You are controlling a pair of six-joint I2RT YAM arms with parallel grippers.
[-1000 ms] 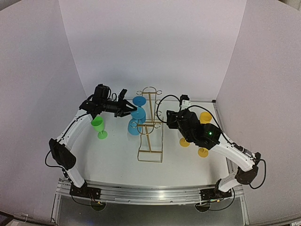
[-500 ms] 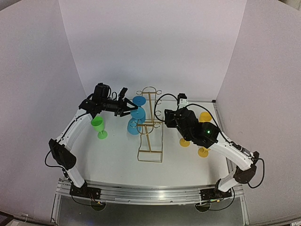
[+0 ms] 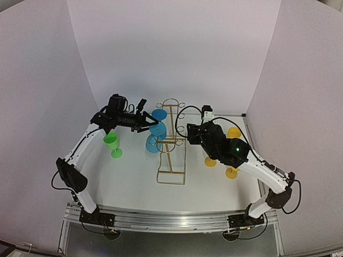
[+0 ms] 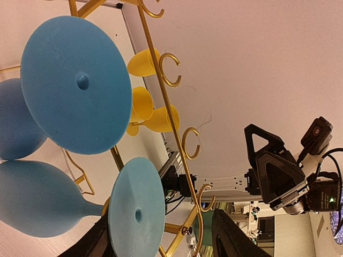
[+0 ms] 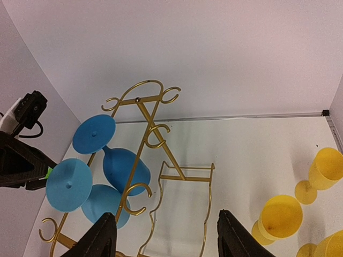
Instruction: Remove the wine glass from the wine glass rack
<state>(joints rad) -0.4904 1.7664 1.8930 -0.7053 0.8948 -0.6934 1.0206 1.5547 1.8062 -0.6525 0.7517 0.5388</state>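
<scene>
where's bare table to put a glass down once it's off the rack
Bare white table lies between the green plastic wine glass, the foot of the gold wire rack and the near edge. Right of the rack is crowded: yellow plastic glasses and the right arm.

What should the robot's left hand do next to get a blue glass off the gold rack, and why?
Probably ease the left gripper forward so its open fingers slip around the stem of the lighter blue plastic wine glass. That glass hangs on the gold wire wine glass rack, its round foot sits just ahead of the fingers, and nothing is gripped yet.
</scene>
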